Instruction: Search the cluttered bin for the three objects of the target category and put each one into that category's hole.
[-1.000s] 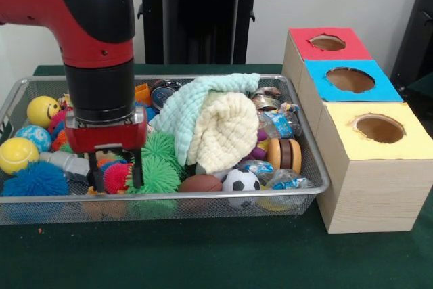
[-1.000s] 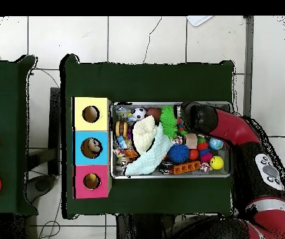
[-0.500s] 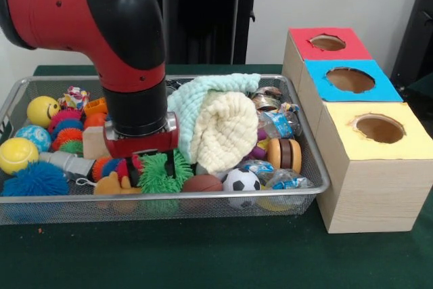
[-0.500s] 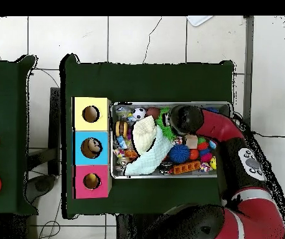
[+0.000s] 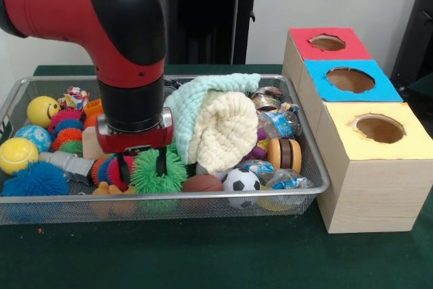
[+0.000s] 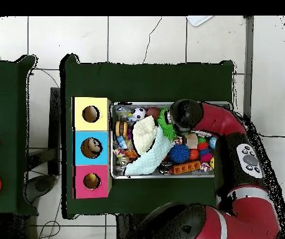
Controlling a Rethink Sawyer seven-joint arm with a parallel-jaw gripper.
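Orange-tan, lumpy, soft-looking toys are what the task wants, and one likely candidate [image 5: 111,189] lies against the front wall of the wide, shallow silver wire-mesh bin [image 5: 203,200], toward the counter's front left corner in the front view. Only part of it shows, so its identity is a judgement. No others can be picked out; some may sit under the large pale green and cream knitted cloth [image 5: 213,123] heaped in the middle of the bin.

A red and black robot arm comes down into the left half of the bin. Its gripper [image 5: 140,168] is low among the toys, its two dark fingers spread almost fully apart, one at the middle of a green spiky rubber ball [image 5: 157,174], the other by the pink ball to its left. It holds nothing that can be seen. The orange-tan toy lies just to the left of the gripper, near but not between the fingers.

A pale wooden box stands along the counter's right edge, with three round holes. The target round dark hole with a red cardboard top [image 5: 327,42] is the farthest back, behind the blue-topped hole [image 5: 350,80] and the yellow-topped hole [image 5: 379,128]. In the overhead view the red-topped hole [image 6: 91,181] is well apart from the gripper.

The step in hand appears to be searching and lining up a first grasp. The next move calls for shifting the gripper sideways off the spiky ball, centring it over the orange-tan toy, then closing on that alone.
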